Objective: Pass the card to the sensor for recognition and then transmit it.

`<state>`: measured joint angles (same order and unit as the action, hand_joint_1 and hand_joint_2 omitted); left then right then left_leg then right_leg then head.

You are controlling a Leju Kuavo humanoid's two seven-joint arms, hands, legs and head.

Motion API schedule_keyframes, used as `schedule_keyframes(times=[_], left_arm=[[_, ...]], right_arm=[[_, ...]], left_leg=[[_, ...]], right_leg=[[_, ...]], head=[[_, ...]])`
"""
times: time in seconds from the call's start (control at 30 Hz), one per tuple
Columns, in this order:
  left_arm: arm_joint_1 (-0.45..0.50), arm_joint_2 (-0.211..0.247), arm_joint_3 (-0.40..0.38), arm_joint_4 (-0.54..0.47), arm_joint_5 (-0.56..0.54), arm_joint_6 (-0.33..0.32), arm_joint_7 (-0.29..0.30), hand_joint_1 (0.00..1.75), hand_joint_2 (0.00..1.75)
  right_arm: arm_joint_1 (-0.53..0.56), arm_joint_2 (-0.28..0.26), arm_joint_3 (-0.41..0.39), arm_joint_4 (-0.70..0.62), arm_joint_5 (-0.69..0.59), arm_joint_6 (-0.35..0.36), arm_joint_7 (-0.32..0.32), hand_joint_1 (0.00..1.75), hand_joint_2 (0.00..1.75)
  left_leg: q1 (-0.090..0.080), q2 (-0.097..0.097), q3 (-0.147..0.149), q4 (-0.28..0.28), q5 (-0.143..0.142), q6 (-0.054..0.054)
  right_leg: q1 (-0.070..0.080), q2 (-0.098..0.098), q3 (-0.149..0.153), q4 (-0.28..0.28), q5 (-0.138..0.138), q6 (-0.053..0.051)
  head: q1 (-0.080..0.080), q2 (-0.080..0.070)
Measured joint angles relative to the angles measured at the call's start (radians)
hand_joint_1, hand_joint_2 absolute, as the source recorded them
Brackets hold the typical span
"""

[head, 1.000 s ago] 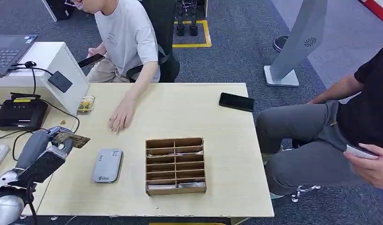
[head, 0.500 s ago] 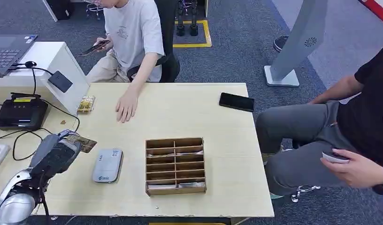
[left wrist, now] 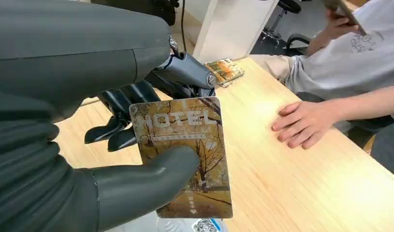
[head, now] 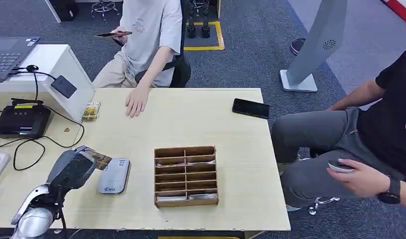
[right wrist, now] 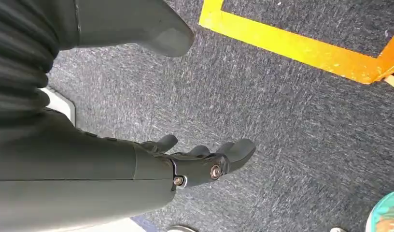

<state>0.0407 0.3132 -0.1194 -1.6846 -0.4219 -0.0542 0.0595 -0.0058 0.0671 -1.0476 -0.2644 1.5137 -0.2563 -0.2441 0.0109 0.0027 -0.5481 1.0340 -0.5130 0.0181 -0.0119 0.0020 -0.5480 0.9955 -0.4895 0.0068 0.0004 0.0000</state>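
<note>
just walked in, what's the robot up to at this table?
The robot's left hand holds a brown hotel key card between thumb and fingers, right by the flat grey card reader on the light wooden table. Its right hand hangs open above the carpet. A seated person rests a hand on the table's far side.

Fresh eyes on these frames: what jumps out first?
The left hand pinching a HOTEL key card, held over the table's near-left part beside the grey card reader. Next, the wooden slotted organizer mid-table, and a person's hand resting flat on the far edge. The right hand hangs over carpet, fingers apart, holding nothing.
</note>
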Motion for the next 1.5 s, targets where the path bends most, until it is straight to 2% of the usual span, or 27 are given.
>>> schedule_keyframes(times=[0.6,0.8,0.97,1.5], left_arm=[[-0.001,-0.014,-0.001,0.022,0.0,0.0,0.005,1.75,1.75],[0.0,-0.028,-0.021,0.051,-0.03,0.005,0.028,1.75,1.75],[0.0,-0.032,-0.026,0.088,-0.098,0.057,0.08,1.75,1.75],[0.008,-0.047,-0.025,0.144,-0.122,0.064,0.071,1.75,1.75]], right_arm=[[0.0,0.0,0.009,0.0,0.0,-0.002,0.0,0.0,1.75],[0.0,0.0,0.016,0.004,0.0,-0.005,0.002,0.0,1.75],[0.0,0.0,0.029,0.006,0.0,-0.013,0.006,0.0,1.75],[0.0,0.0,0.041,0.01,0.0,-0.021,0.005,0.0,1.75]], left_leg=[[0.0,0.0,0.0,0.0,0.0,0.0],[0.0,0.0,0.0,0.0,0.0,0.0],[0.0,0.0,0.0,0.0,0.0,0.0],[0.0,0.0,0.0,0.0,0.0,0.0]], right_leg=[[0.0,0.0,0.0,0.0,0.0,0.0],[0.0,0.0,0.0,0.0,0.0,0.0],[0.0,0.0,0.0,0.0,0.0,0.0],[0.0,0.0,0.001,0.0,0.0,0.0]], head=[[0.0,0.0],[0.0,0.0],[0.0,0.0],[0.0,0.0]])
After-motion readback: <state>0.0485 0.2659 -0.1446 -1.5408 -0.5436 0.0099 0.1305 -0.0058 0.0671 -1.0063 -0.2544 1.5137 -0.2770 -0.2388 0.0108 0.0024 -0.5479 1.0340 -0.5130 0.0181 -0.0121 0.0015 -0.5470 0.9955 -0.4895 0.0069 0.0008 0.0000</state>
